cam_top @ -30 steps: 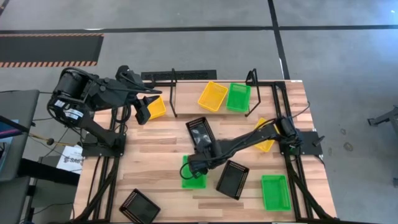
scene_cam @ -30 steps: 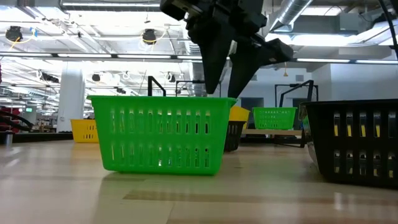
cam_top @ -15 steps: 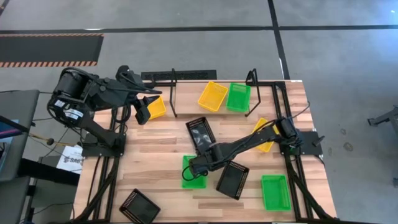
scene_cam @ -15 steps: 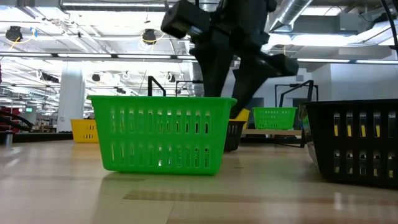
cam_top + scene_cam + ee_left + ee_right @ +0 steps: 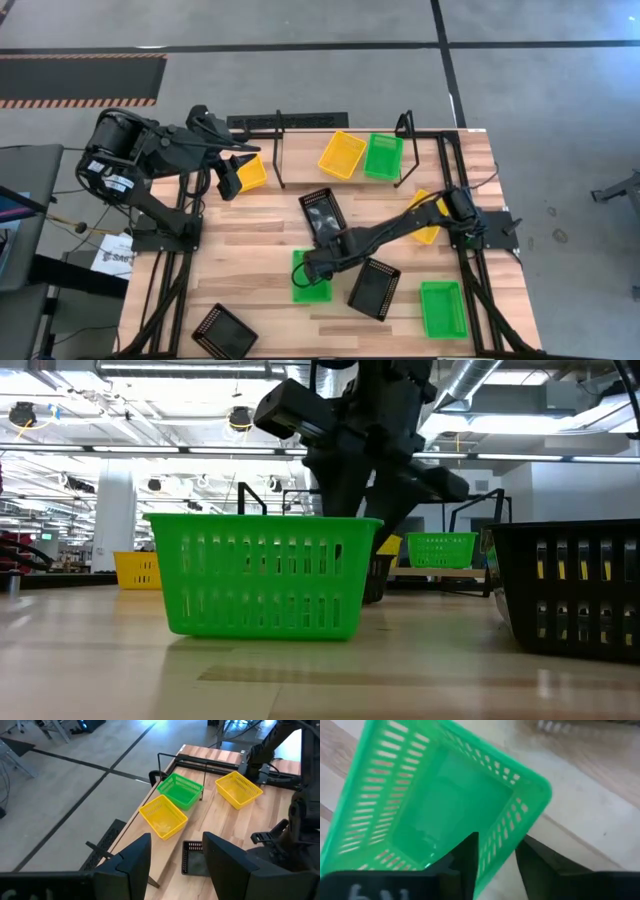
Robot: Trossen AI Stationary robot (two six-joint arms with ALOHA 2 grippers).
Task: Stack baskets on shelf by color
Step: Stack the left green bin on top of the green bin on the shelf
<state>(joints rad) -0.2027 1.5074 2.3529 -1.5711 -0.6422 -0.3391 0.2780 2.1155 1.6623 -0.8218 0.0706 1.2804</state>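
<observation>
A bright green basket (image 5: 308, 286) (image 5: 260, 575) stands on its base on the table near the front middle. My right gripper (image 5: 318, 264) (image 5: 497, 865) (image 5: 365, 530) has come down on it and is closing on its wall. My left gripper (image 5: 230, 185) (image 5: 175, 860) hangs open high over the table's far left, above a yellow basket (image 5: 252, 172), holding nothing. On the shelf (image 5: 300, 165) at the far edge sit a yellow basket (image 5: 342, 153) (image 5: 162, 817) and a green basket (image 5: 383, 155) (image 5: 180, 790) side by side. My right gripper straddles the green basket's right-hand wall (image 5: 502, 837) near its far corner, one finger (image 5: 467, 857) inside the basket and the other (image 5: 537, 865) outside. The fingers come steeply from above, slanting from the table's right. The basket stands upright on the table.
Black baskets lie at the middle (image 5: 322, 210), right of the green one (image 5: 374, 288) (image 5: 575, 585), and at the front left (image 5: 224, 330). Another yellow basket (image 5: 428, 222) lies under my right arm. A green basket (image 5: 443, 308) sits at the front right.
My right gripper has sunk toward the green basket until its fingers reach below the rim, astride the wall. The basket has shifted a little toward the table's right and stays on the table.
</observation>
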